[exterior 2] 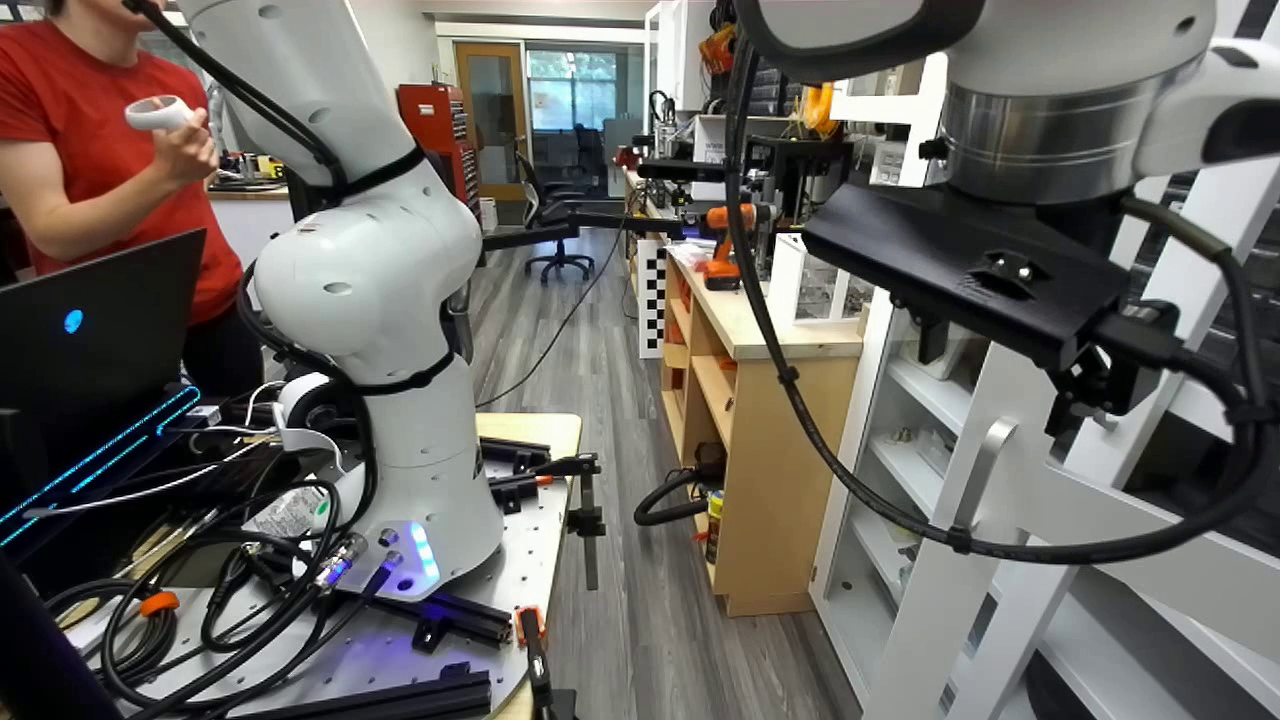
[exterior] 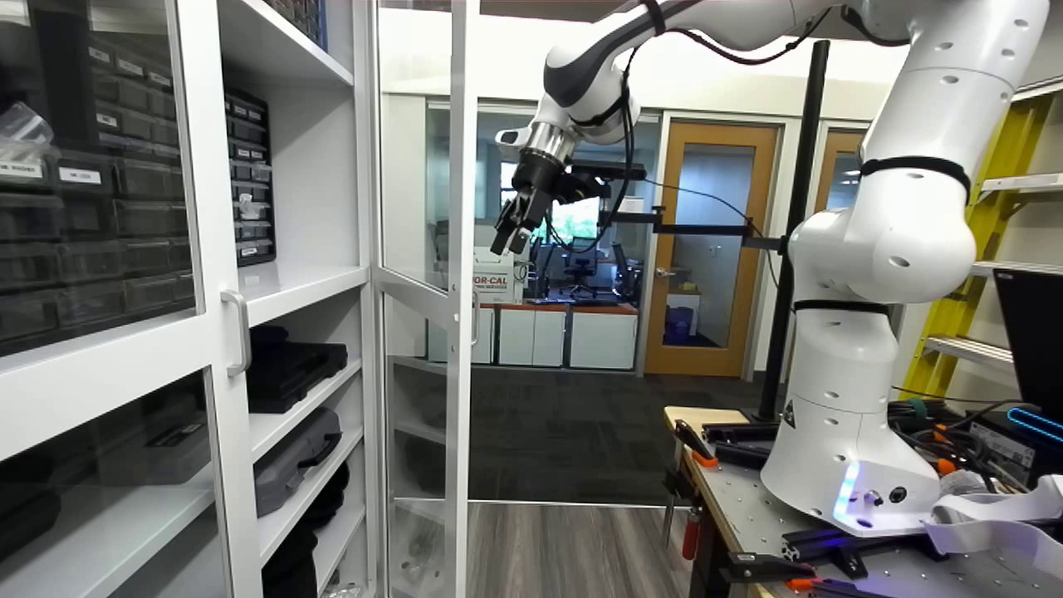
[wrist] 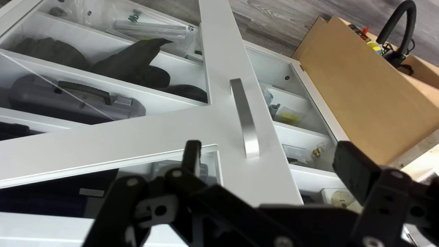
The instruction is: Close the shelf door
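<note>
Empty gripper (wrist: 268,151), open shelf door (exterior: 415,291)

The gripper, its two fingers (wrist: 356,168) spread wide and holding nothing, hangs by the outer face of the shelf door, swung out from the shelf (exterior: 311,166). Best, I judge, is a steady push on the white frame (wrist: 221,44) near its single handle (wrist: 244,118), sparing the clear pane (exterior: 419,448) and slowing toward the end. Farther out: one matching panel (exterior: 124,365) with a second handle (exterior: 244,332), one yellow ladder (exterior: 942,328), one laptop (exterior 2: 90,340), one person (exterior 2: 120,150).
</note>
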